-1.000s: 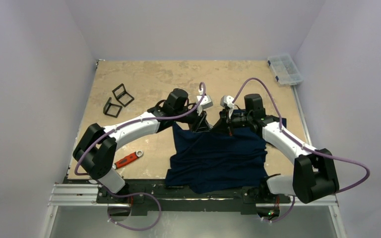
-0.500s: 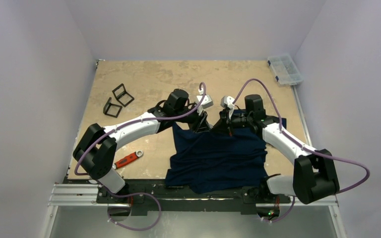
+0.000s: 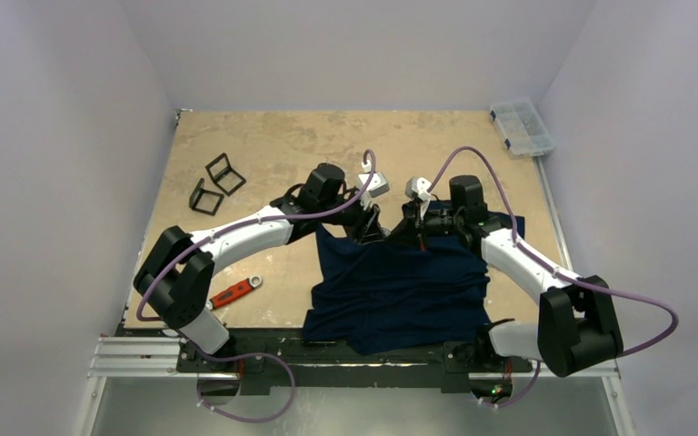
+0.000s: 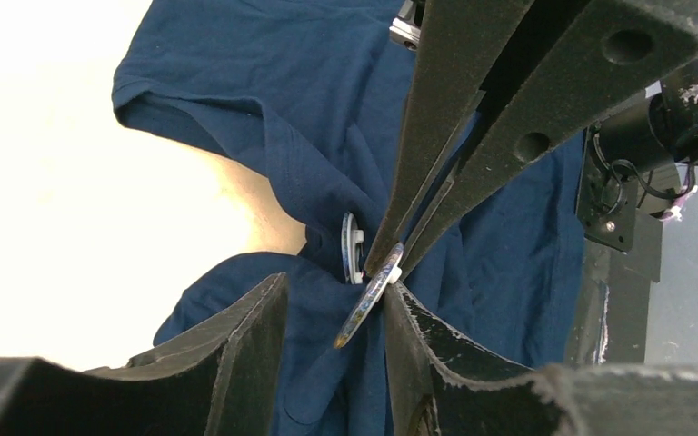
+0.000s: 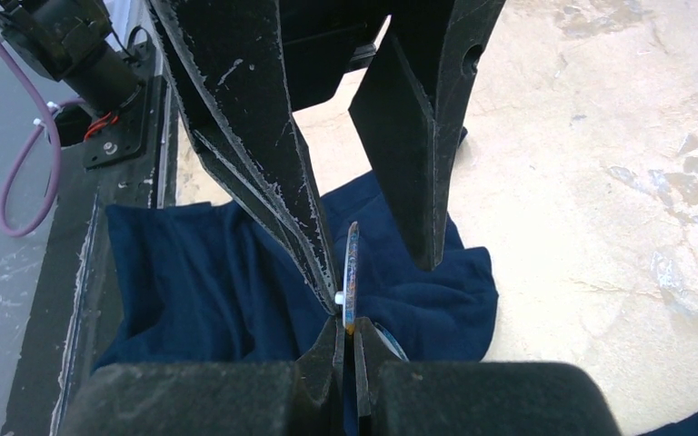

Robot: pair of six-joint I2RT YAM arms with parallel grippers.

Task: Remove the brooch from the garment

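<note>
Your right end effector (image 5: 345, 325) is pinched tight on the brooch (image 5: 352, 263). The brooch is a thin round disc, and you see it from its edge. It stands almost straight up, with its flat faces turned to the sides. One end sits in the pinch and the rest sticks out past the tips.

The brooch is at the far edge of the navy T-shirt (image 3: 400, 291), the side away from the arm bases. The cloth there is bunched up around it. The rest of the shirt lies spread on the worktop (image 3: 327, 136).

Your left end effector (image 4: 332, 283) has its two fingers apart. The brooch sits in the gap between them, closer to one finger than the other. I can't see it holding anything. Both arms meet at the same spot, tip to tip, so both are close. Only the right one has the brooch.

A small round piece (image 4: 352, 247) shows just beside the brooch, against the cloth. I think it is the back part, but it is too small to be sure.

Here is what I think matters next. The brooch has to come off sideways, flat face first, away from the cloth. The cloth may ride along with it unless your left side pins it down.
</note>
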